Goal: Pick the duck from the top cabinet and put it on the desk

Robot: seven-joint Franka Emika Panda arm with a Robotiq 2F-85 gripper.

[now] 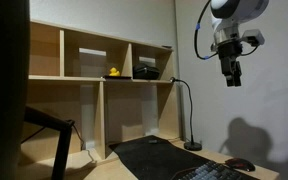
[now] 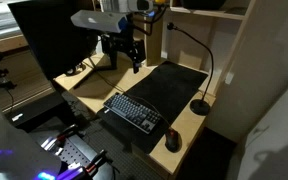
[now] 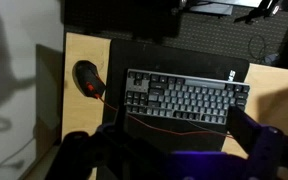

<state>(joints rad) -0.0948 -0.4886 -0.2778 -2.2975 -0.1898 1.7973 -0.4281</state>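
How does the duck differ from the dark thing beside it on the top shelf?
The duck is bright yellow; the dark box is near black. The duck is rounded and smaller; the dark box is squarish and wider. The duck sits in the middle cubby of the top cabinet, the dark box one cubby over. Both rest on the same shelf board.

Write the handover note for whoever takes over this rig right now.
Gripper: open, empty, hanging in the air above the desk, clear of the shelves.
Duck: sitting in the middle cubby of the top cabinet; a dark box is in the next cubby.
Done: nothing yet.
Left: reach into the cubby, grasp the duck, carry it down and set it on the desk, clear of the keyboard and mouse.
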